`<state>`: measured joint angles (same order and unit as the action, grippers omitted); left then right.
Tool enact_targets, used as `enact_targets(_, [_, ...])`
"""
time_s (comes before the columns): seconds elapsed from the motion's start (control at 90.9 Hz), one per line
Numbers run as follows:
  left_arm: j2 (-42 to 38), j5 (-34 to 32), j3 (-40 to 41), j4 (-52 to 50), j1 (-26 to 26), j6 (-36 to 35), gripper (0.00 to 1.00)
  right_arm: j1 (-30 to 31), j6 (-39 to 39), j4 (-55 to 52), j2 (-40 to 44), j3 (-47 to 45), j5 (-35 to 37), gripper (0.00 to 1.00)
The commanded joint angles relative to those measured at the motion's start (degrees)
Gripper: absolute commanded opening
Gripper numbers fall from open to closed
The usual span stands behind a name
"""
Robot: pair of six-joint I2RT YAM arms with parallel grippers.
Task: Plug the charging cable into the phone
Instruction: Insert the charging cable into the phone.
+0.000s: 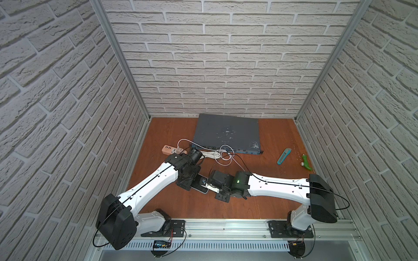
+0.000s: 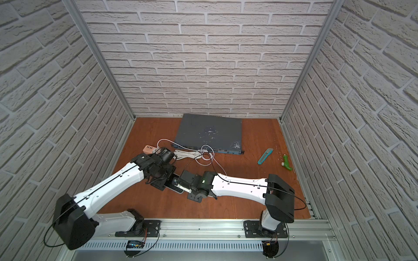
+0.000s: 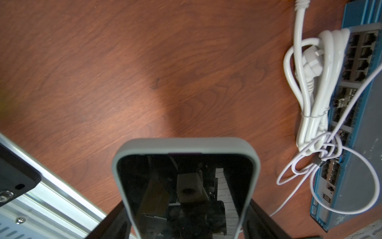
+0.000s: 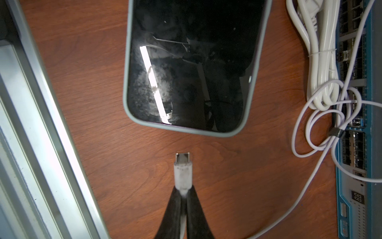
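Note:
The phone (image 4: 192, 62), with a black screen and a pale grey rim, is held up above the wooden table and shows in both top views (image 1: 200, 187) (image 2: 176, 187). My left gripper (image 3: 186, 223) is shut across its width, one black finger (image 3: 115, 223) against each long side. My right gripper (image 4: 183, 191) is shut on the white plug (image 4: 183, 171) of the charging cable (image 4: 299, 196). The plug's metal tip points at the phone's short edge. A small gap of bare wood separates them. The thin cable trails back in loops (image 1: 237, 162).
A large dark grey box (image 1: 226, 133) with a blue port face stands at the back. A bundled thick white cord (image 1: 210, 154) and a pink power strip (image 1: 172, 149) lie before it. A teal knife (image 1: 281, 156) and green tool (image 1: 306, 162) are right. An aluminium rail (image 4: 31, 124) borders the table.

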<state>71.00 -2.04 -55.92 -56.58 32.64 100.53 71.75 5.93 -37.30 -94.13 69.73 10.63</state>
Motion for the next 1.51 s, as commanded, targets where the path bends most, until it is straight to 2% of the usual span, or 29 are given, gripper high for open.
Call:
enact_targets(0.0, [-1.39, 0.08, -0.79, -0.34, 0.36, 0.54, 0.0, 0.32, -0.7, 0.99, -0.76, 0.27, -1.08, 0.03])
enact_targets(1.496, [-1.08, 0.05, -0.42, 0.33, 0.82, 0.41, 0.0, 0.33, -0.33, 1.78, -3.08, 3.74, -0.88, 0.03])
